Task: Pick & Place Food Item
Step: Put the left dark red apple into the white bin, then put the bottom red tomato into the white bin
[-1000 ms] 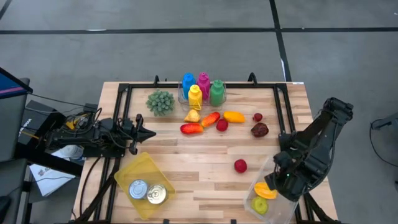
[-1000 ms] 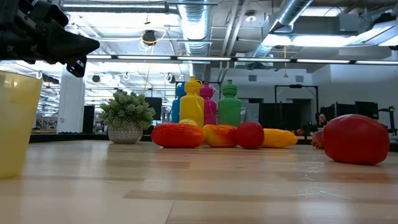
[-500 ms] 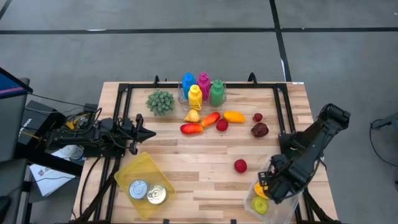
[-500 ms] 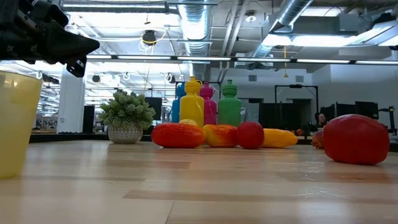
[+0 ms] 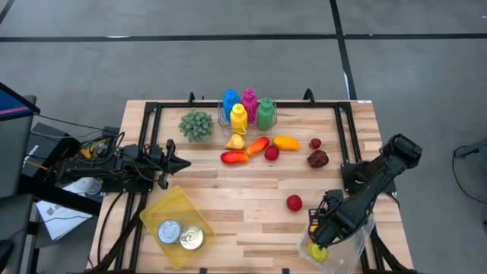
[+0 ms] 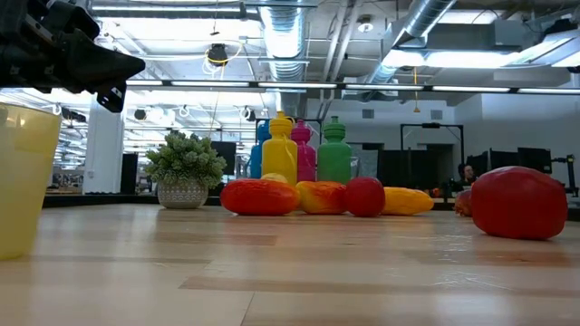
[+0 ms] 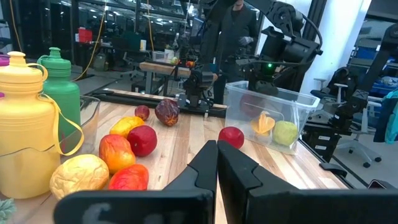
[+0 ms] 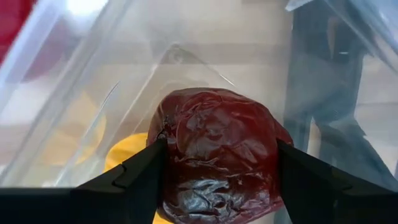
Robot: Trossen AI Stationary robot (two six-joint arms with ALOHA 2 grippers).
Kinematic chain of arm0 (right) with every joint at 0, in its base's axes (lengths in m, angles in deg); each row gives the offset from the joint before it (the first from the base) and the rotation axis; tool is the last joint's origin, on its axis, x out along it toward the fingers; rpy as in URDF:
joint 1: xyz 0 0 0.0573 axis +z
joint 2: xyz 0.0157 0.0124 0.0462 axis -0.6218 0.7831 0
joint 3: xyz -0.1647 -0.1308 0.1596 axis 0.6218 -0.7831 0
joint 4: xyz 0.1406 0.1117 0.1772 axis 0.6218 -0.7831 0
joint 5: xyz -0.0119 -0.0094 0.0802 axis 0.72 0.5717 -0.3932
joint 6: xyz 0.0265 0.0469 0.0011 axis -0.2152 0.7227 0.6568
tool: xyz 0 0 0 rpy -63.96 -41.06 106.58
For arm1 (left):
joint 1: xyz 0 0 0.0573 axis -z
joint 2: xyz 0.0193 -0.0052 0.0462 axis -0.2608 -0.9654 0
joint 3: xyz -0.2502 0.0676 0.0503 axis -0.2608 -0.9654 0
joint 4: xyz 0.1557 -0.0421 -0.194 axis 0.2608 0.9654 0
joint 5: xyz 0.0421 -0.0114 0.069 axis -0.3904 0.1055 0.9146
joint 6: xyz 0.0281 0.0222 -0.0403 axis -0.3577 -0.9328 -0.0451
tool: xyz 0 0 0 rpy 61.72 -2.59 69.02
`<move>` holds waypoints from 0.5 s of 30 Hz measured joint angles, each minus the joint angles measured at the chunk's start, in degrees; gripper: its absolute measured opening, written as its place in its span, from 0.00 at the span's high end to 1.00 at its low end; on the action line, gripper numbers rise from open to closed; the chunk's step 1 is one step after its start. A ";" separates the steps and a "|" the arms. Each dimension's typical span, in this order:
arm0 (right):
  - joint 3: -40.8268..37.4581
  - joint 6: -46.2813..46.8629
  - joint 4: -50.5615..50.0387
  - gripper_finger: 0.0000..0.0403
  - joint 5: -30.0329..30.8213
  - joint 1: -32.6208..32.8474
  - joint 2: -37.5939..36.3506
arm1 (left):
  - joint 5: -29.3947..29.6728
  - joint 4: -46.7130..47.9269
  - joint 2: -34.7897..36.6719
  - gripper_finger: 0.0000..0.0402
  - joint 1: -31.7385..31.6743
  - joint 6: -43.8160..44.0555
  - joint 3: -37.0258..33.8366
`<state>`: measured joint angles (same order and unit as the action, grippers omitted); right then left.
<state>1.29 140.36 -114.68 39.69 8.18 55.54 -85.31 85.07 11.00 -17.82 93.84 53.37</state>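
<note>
- Jaws of the right gripper (image 8: 214,186) clamp a wrinkled dark-red fruit (image 8: 217,149) from both sides, inside the clear plastic bin (image 5: 358,247) at the table's near right corner.
- Right arm reaches down into that bin, hiding most of its contents; a yellow piece (image 5: 319,253) shows beneath.
- Left gripper (image 5: 183,161) sits with fingers pressed together, hovering level over the table's left edge, beyond the yellow tub (image 5: 171,209).
</note>
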 joint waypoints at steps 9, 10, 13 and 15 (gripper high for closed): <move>0.10 -0.34 -0.07 0.17 0.03 -0.14 -0.03 | 0.00 0.04 0.00 1.00 0.00 -0.02 0.00; 0.09 -0.47 0.22 0.15 0.03 -0.10 -0.12 | 0.00 0.06 0.00 1.00 0.00 -0.02 0.00; 1.07 -2.31 0.09 0.10 0.01 -0.08 -0.23 | 0.00 0.06 0.00 1.00 -0.01 0.00 0.00; 1.88 -3.75 -0.50 0.08 0.05 -0.12 -0.74 | 0.00 0.06 0.00 1.00 0.00 -0.01 0.00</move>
<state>3.17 136.61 -115.18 39.74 8.06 54.80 -85.31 85.13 11.00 -17.82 93.83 53.37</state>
